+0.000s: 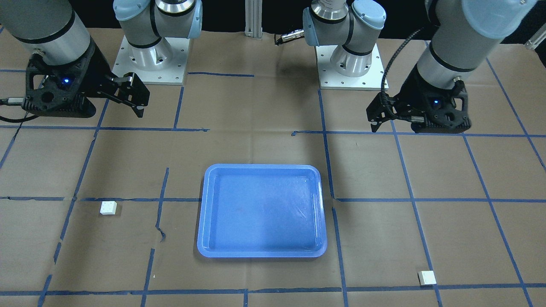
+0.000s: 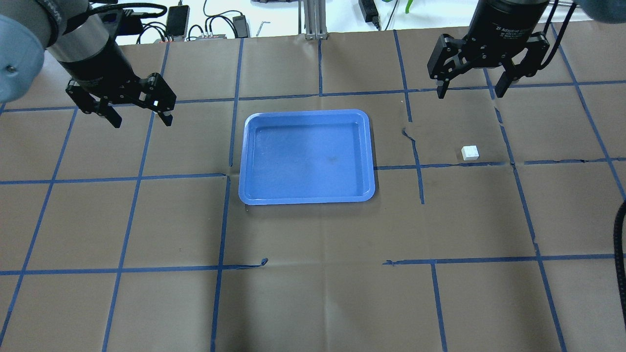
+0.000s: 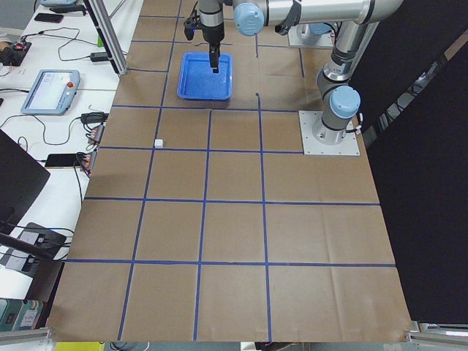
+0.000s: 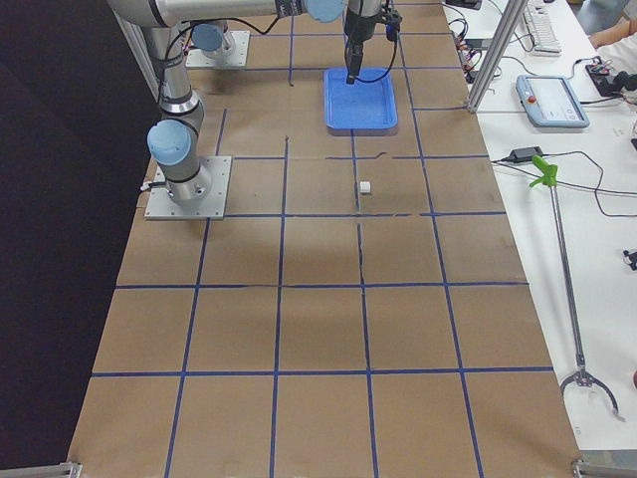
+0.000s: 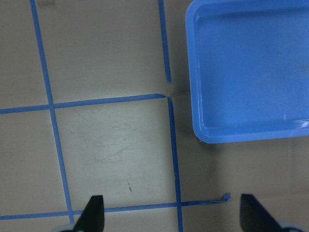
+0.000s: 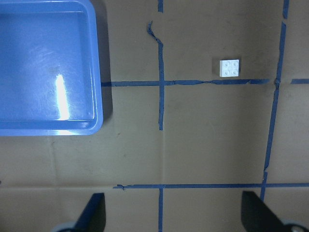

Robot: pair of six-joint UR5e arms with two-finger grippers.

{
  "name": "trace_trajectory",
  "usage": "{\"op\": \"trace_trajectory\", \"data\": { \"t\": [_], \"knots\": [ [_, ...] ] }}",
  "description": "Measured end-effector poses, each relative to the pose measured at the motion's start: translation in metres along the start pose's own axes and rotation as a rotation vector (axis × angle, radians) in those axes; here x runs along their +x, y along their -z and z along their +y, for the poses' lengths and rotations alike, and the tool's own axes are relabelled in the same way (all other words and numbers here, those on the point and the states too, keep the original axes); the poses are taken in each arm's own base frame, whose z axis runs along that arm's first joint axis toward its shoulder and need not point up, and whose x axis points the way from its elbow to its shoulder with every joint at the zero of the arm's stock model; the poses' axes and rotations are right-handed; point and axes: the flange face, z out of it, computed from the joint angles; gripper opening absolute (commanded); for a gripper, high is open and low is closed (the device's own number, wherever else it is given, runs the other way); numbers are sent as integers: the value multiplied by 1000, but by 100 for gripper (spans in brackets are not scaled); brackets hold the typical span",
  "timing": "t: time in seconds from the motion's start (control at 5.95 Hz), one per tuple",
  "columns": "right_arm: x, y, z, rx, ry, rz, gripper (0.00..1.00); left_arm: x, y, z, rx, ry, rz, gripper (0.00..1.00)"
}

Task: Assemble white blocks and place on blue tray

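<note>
Flanking blue tray [image 2: 307,113] | left end effector [image 2: 143,121] | right end effector [image 2: 470,93] | splayed

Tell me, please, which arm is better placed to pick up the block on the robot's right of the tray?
Right. The right gripper hovers open close to the block; the left gripper is across the tray.

Brightness: we see bright, even light from above on the table [image 2: 313,293]; the front view runs darker, with black along its top edge.
Glare: we find a white streak on the tray [image 6: 29,72] floor in the right wrist view, and a faint sheen in the front view.
Shadows: we note only soft, narrow shadows at the tray's rim and near the arm bases [image 1: 151,55].
Focus: we read the tape lines [image 6: 212,185] sharply; the block [image 6: 230,67] shows its studs close up, but is a mere dot in the side views.
</note>
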Motion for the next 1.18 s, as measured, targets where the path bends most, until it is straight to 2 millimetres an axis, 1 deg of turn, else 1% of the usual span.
{"op": "trace_trajectory", "data": {
  "t": [0.17,0.34,0.5,0.67,0.84,1.01,1.18],
  "knots": [
    [13,-2,-4,-2,100,-6,100,-26,-16,-22,14,39,1,100],
    [28,-3,-9,3,231,-14,100,-54,-36,-45,50,54,-3,100],
    [43,-6,-17,17,428,-15,100,-80,-62,-65,61,15,-5,100],
    [60,-13,-31,38,688,-2,100,-97,-90,-86,76,-48,-12,100],
    [84,-19,-44,53,940,17,100,-107,-118,-108,94,-83,-19,99],
    [121,-28,-55,65,1155,27,100,-116,-149,-130,97,-99,-21,99],
    [157,-39,-66,83,1323,34,100,-128,-178,-153,109,-102,-26,99]
  ]
}}
